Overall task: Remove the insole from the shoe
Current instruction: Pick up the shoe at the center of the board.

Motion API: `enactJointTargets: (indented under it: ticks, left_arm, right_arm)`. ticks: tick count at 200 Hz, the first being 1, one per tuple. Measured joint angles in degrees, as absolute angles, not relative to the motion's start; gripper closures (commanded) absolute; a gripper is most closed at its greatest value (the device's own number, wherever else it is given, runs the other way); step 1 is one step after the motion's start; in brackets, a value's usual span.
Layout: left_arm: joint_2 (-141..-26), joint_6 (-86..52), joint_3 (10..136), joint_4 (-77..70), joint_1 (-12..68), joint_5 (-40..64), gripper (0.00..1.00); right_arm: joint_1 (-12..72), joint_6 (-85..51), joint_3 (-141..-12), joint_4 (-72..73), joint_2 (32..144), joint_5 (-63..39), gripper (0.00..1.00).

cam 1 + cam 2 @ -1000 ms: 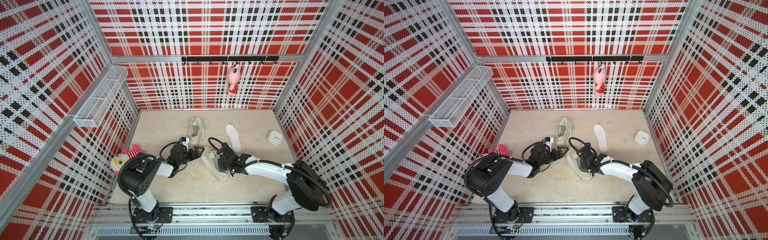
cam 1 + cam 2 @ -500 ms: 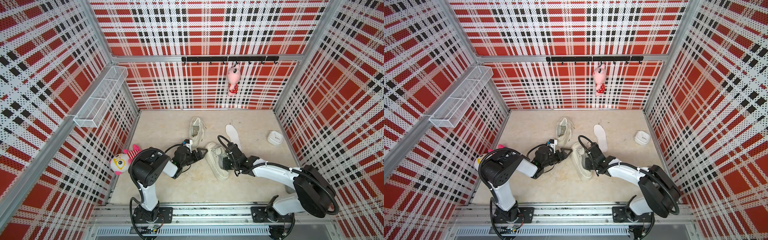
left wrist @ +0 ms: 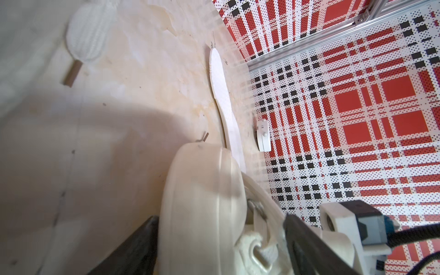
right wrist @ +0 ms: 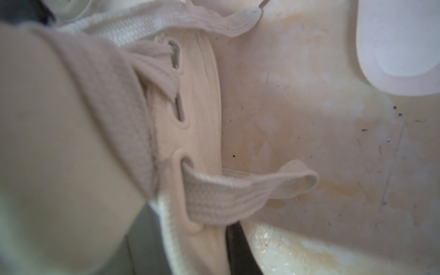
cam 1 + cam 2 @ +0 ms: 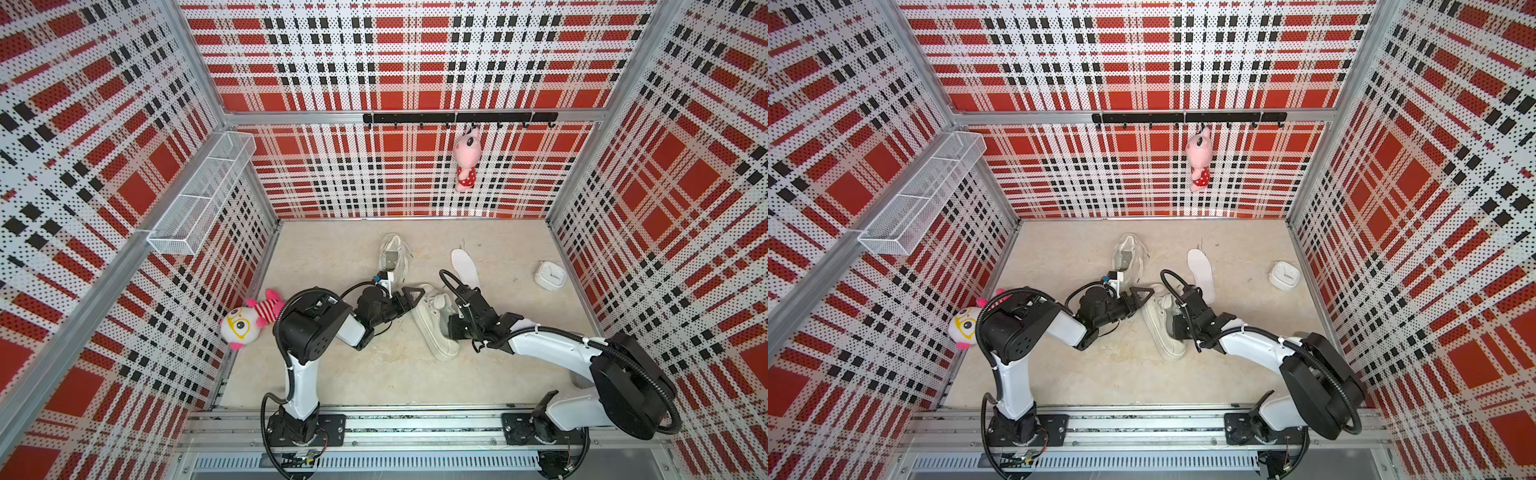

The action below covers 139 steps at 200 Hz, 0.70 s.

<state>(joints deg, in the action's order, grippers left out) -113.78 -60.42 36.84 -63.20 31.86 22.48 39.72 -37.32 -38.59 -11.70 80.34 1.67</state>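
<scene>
One slip: my left gripper (image 5: 409, 300) gapes beside the shoe (image 5: 432, 330), so my right gripper (image 5: 454, 326), grip unclear, could drag it.

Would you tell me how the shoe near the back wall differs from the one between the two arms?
The far shoe lies toward the back wall; the near shoe lies nearer the front. No tool is at the far shoe; the left tool brackets the near shoe's end, jaws wide, while the right tool is tucked at its ankle opening. Both are cream lace-up sneakers on the floor.
</scene>
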Motion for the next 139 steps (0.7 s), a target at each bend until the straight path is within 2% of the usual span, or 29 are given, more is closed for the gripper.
enactJointTargets:
  ticks: [44, 64, 93, 117, 139]
  left_arm:
    - [-118.1, -61.7, 41.1, -63.5, 32.2, 22.9, 0.41]
    - [-118.7, -61.6, 41.6, -63.4, 32.3, 23.0, 0.5]
    - [-118.7, -60.4, 41.4, -63.7, 32.4, 23.1, 0.64]
    - [-117.4, -59.1, 40.4, -63.7, 32.4, 22.6, 0.67]
    - [-114.5, -56.6, 39.2, -63.6, 32.9, 22.0, 0.68]
  right_arm:
    - [39.7, -37.1, -38.1, -11.1, 80.0, 1.3, 0.89]
    - [39.6, -36.9, -37.7, -10.9, 79.5, 1.2, 0.84]
    - [39.6, -36.3, -36.4, -11.0, 76.7, 0.8, 0.69]
    - [39.6, -35.4, -35.9, -12.4, 72.2, 0.3, 0.51]
    - [39.6, -34.6, -36.1, -14.5, 66.7, 0.3, 0.43]
